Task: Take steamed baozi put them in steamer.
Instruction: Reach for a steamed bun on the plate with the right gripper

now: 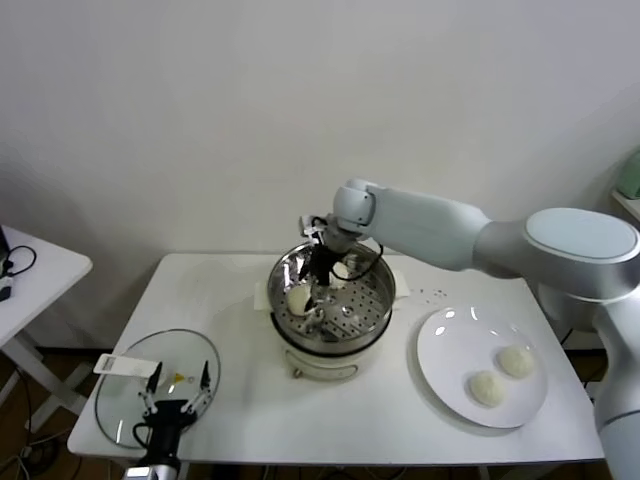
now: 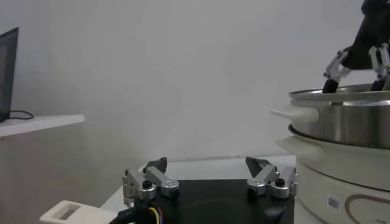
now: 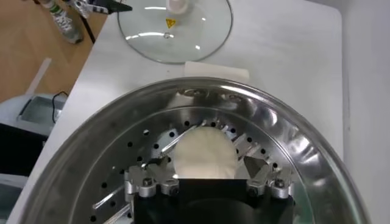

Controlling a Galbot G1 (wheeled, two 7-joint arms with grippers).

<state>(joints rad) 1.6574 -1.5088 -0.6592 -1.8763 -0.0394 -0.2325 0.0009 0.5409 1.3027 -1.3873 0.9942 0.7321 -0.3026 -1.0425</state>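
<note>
The steamer (image 1: 384, 292) stands mid-table, a shiny steel pot with a perforated tray on a white base. Two cream-white baozi (image 1: 298, 298) lie on the tray; one also shows in the right wrist view (image 3: 203, 152). My right gripper (image 1: 315, 293) reaches down inside the pot, open, its fingers (image 3: 257, 165) straddling that bun with small gaps either side. Two more baozi (image 1: 517, 361) (image 1: 486, 388) sit on the white plate (image 1: 450, 370) to the right. My left gripper (image 1: 175, 395) is open and empty, low at the front left over the glass lid (image 1: 125, 400).
The steamer's wall (image 2: 341, 115) stands well to the right of the left gripper (image 2: 207, 167). The lid also shows in the right wrist view (image 3: 177, 30). A white side table (image 1: 40, 275) stands at far left. A white handle sticks up from the lid.
</note>
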